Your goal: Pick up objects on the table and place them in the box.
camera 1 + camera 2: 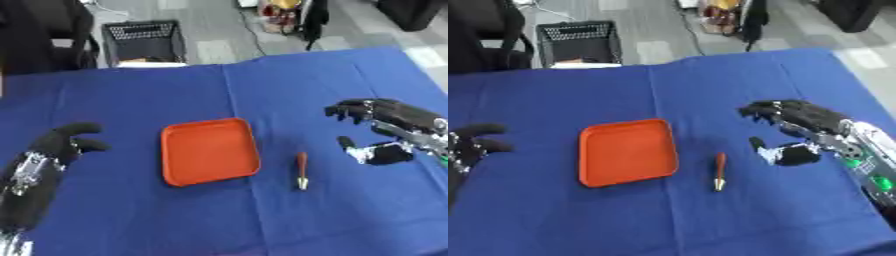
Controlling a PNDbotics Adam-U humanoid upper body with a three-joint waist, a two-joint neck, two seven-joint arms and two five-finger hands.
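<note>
While the orange tray (210,150) sits empty, nothing is placed yet: the small tool (302,171) lies on the blue cloth (262,85) just right of it. Your right hand (378,131) hovers nearby, fingers spread, holding nothing; your left hand (58,145) idles, relaxed.
</note>
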